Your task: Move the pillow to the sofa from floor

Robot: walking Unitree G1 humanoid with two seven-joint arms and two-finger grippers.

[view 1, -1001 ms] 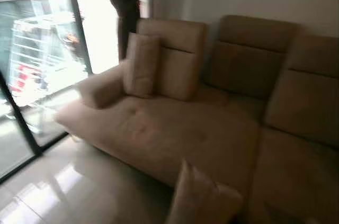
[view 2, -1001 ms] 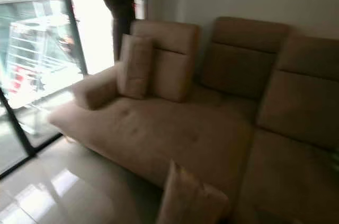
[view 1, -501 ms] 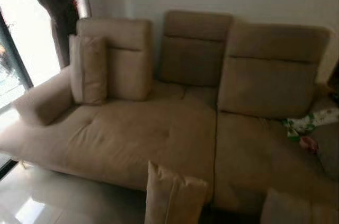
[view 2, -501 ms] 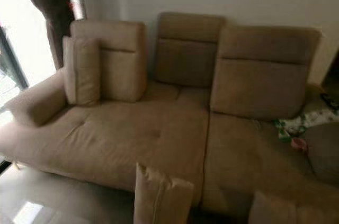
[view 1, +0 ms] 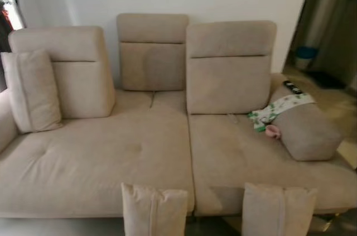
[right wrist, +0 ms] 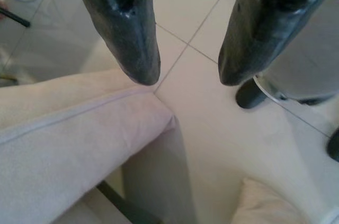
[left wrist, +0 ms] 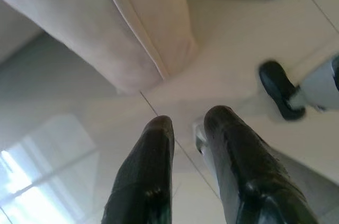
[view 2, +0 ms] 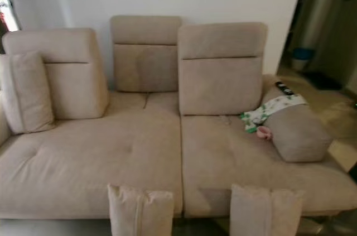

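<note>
Two beige pillows stand on the floor against the front of the beige sofa [view 1: 100, 158]: the left pillow [view 1: 154, 211] below the seat seam and the right pillow [view 1: 277, 210] further right. The left gripper [left wrist: 189, 119] hangs above the tiled floor, its black fingers [left wrist: 151, 171] a little apart and holding nothing, with a seamed pillow [left wrist: 122, 28] just beyond the tips. The right gripper [right wrist: 186, 74] is open and empty over the floor, close above a pillow's corner [right wrist: 79, 123].
A third pillow [view 1: 30, 91] leans at the sofa's left end. At the right end lie a rounded cushion [view 1: 307, 133], a green-and-white cloth [view 1: 279, 107] and a black remote [view 1: 292, 87]. A dark doorway [view 1: 329, 29] opens to the right. My feet [left wrist: 280, 94] stand on glossy tiles.
The camera has swung to the right: the window and curtain have nearly left the picture, the sofa's right end and the second floor pillow have come in.
</note>
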